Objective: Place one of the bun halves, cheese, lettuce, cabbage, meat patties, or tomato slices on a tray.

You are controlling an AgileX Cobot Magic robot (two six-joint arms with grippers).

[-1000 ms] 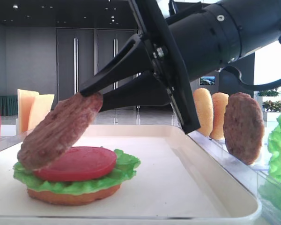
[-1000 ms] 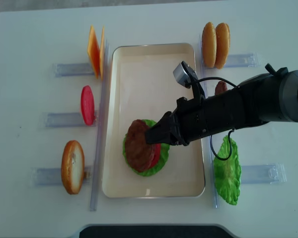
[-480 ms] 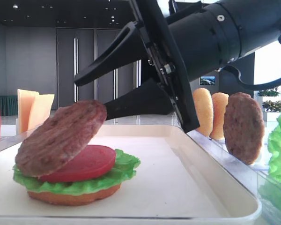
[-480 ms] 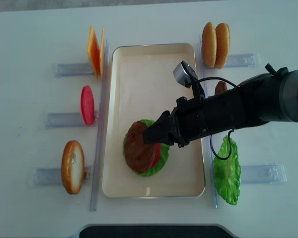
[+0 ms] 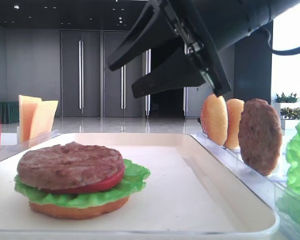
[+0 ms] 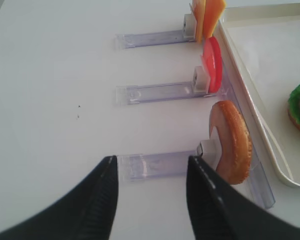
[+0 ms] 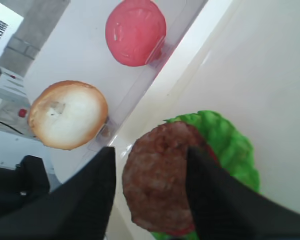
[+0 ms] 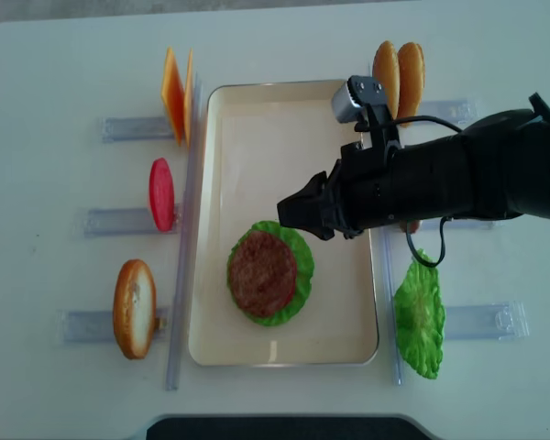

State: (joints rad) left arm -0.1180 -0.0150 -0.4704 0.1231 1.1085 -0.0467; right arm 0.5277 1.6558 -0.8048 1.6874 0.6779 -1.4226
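Meat patty [image 8: 262,273]: lies flat atop tomato slice [image 5: 106,184] and lettuce [image 8: 298,275] on tray [image 8: 257,119].
Right gripper [image 8: 293,211]: jaws spread, empty, above and apart from patty.
Writing: partial sign, unreadable.

Black arm [image 8: 458,179], tapered black pincer [image 8: 298,207]

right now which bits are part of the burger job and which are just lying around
In the job:
- meat patty atop the stack
- lettuce under it
- tray
- right hand, open above the stack

Lying about:
- spare bun half on its rack
- cheese slices
- red tomato slice
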